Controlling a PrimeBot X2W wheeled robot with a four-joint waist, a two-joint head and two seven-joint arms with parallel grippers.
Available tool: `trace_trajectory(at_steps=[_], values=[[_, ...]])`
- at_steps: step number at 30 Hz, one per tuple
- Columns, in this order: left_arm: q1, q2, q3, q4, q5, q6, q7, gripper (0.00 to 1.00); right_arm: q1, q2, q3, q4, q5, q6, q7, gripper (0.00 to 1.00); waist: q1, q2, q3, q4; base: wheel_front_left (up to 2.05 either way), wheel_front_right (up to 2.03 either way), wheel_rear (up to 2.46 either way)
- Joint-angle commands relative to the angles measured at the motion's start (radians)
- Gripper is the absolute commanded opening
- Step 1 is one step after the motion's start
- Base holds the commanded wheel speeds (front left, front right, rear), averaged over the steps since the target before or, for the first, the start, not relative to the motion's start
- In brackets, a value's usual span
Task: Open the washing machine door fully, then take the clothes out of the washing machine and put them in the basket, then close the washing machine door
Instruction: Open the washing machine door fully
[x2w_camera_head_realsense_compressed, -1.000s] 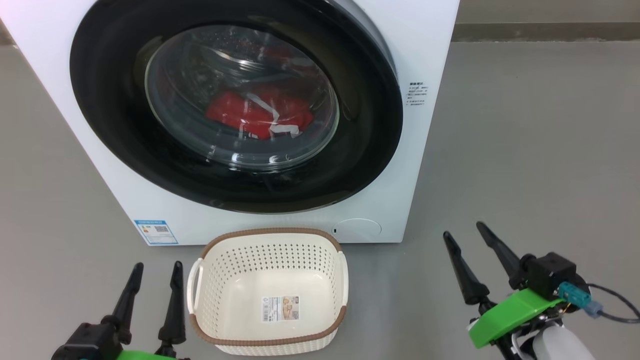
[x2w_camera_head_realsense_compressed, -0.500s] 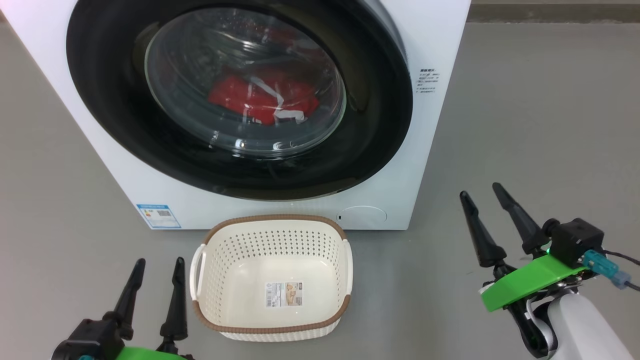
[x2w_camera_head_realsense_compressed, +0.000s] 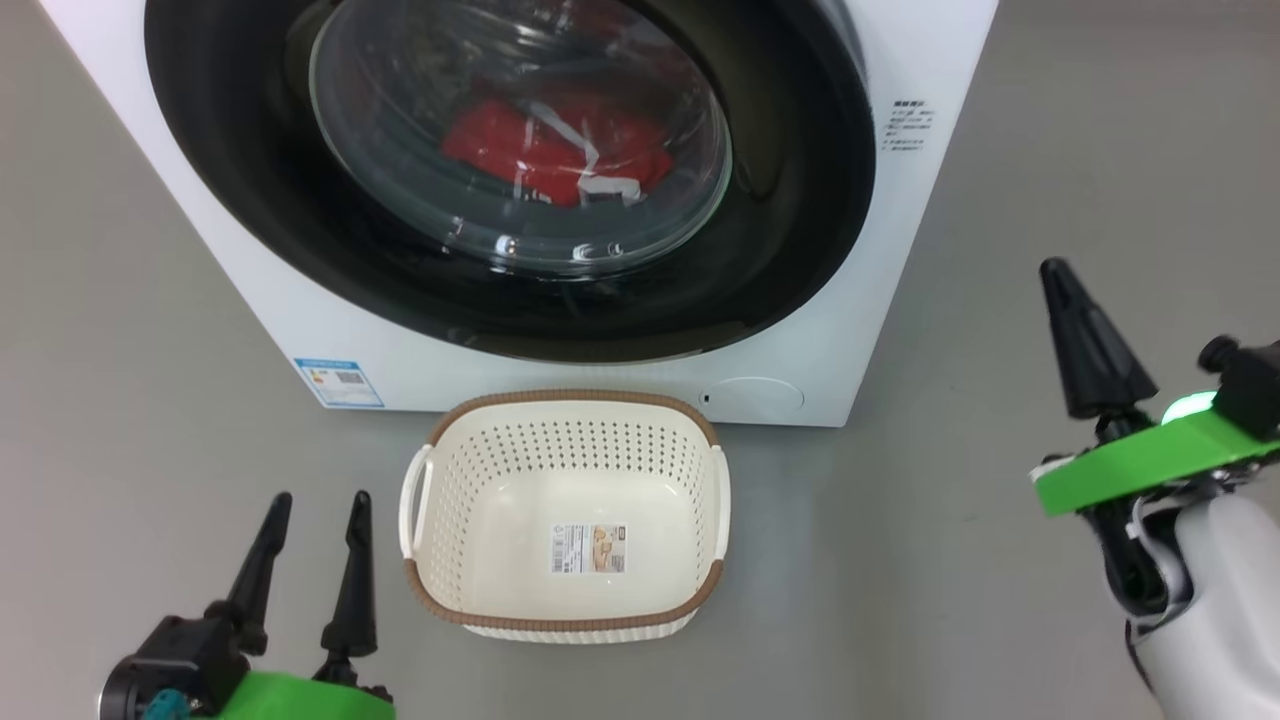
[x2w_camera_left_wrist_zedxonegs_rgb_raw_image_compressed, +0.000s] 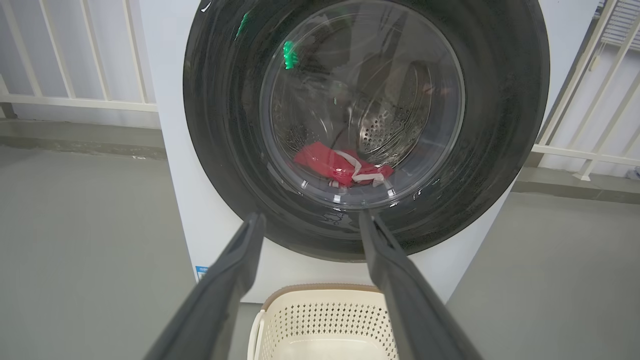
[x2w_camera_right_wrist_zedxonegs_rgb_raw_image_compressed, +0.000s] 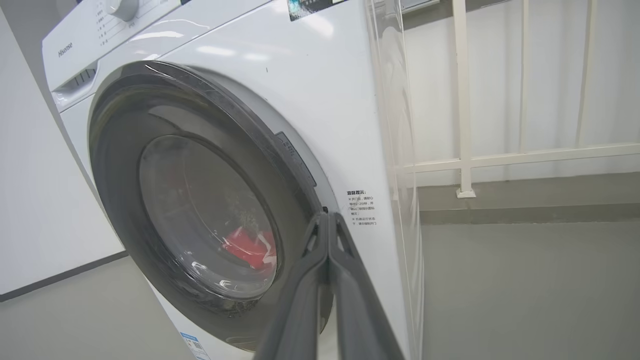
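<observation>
Right gripper (x2w_camera_right_wrist_zedxonegs_rgb_raw_image_compressed: 326, 217), fingers pressed together, is aimed at the edge of the closed washing machine door (x2w_camera_right_wrist_zedxonegs_rgb_raw_image_compressed: 112, 190), with the clothes (x2w_camera_right_wrist_zedxonegs_rgb_raw_image_compressed: 250, 247) lying behind it; left gripper (x2w_camera_head_realsense_compressed: 321, 497) is spread. The glossy rim could be slipped off if caught too shallowly.

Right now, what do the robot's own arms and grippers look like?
The left gripper and right gripper each have two long, tapering black fingers on a black block, backed by a bright green plastic plate. The left shows a small teal connector; the right has a glowing green light and a glossy white forearm.
</observation>
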Motion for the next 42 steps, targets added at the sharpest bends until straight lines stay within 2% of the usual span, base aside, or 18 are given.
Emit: trace_trajectory(at_steps=[1,5,12,18,19,32,42], values=[[-0.046,0.016,0.029,-0.031,-0.011,-0.003,-0.009,1.00,-0.035,-0.019,0.013,-0.024,0.020,0.002,-0.012,0.00,0.0000,-0.0001,0.019,0.012,0.00,0.00,0.00],[-0.061,0.015,0.026,-0.032,-0.010,-0.003,-0.009,1.00,-0.085,-0.050,0.017,-0.012,0.087,0.002,-0.012,0.00,-0.0001,-0.0001,0.049,0.023,0.00,0.00,0.00],[-0.084,0.017,0.022,-0.037,-0.011,-0.003,-0.009,1.00,-0.164,-0.108,0.046,0.023,0.266,0.002,-0.008,0.00,-0.0001,-0.0001,0.084,0.043,0.00,0.00,0.00],[-0.095,0.020,0.018,-0.041,-0.012,-0.003,-0.009,1.00,-0.232,-0.164,0.086,0.044,0.455,0.002,0.039,0.00,-0.0001,-0.0001,0.110,0.054,0.00,0.00,0.00],[-0.095,0.020,0.018,-0.041,-0.012,-0.003,-0.009,1.00,-0.232,-0.164,0.086,0.044,0.455,0.002,0.039,0.00,-0.0001,-0.0001,0.110,0.054,0.00,0.00,0.00],[-0.128,0.022,0.010,-0.043,-0.012,-0.003,-0.009,1.00,-0.406,-0.256,0.180,0.068,0.836,0.002,0.228,0.00,-0.0001,-0.0001,0.171,0.071,0.00,0.00,0.00],[-0.147,0.020,0.008,-0.047,-0.019,-0.003,-0.009,1.00,-0.516,-0.293,0.212,0.125,0.978,0.002,0.389,0.00,-0.0001,-0.0001,0.219,0.083,0.00,0.00,0.00]])
